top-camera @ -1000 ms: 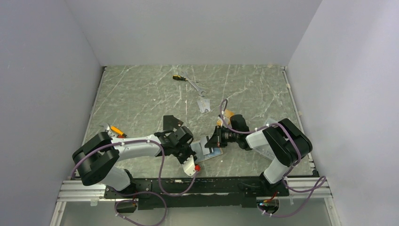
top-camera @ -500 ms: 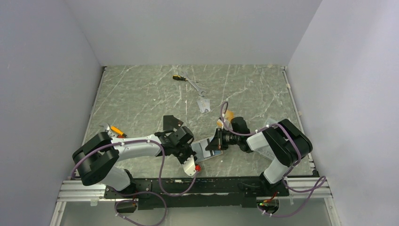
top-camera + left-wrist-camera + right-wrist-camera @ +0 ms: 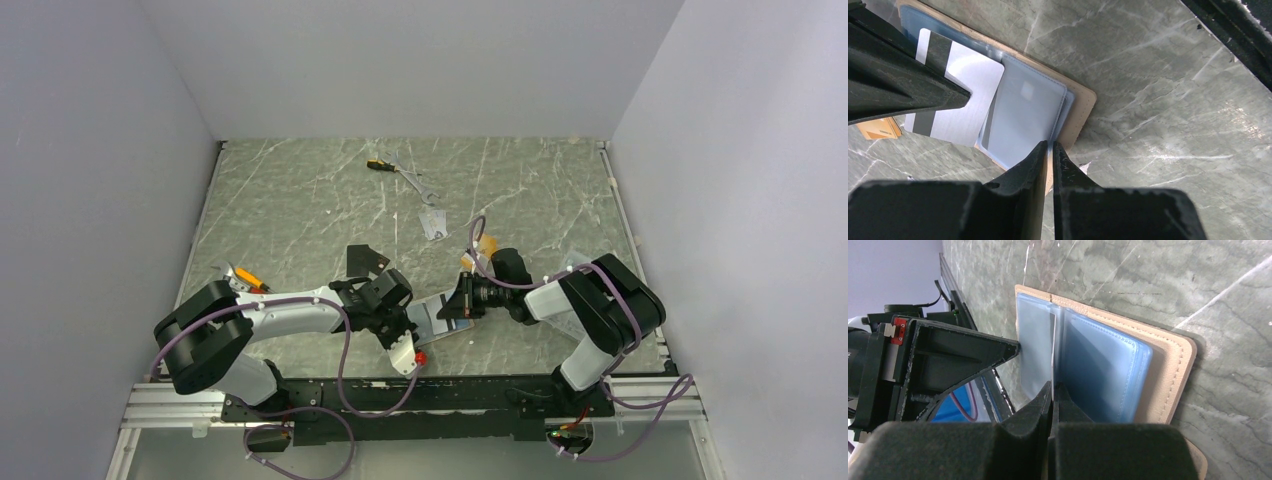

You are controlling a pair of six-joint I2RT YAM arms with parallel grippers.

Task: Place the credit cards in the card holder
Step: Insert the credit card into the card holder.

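Open holder flat on the table, blue sleeves up, between both grippers; left gripper at the holder's tan edge, fingers almost pressed together, apparently nipping that edge, though the contact is hard to make out; right gripper pinches a striped silver card that overlaps the holder's sleeves; a second silver card lies well beyond the holder.
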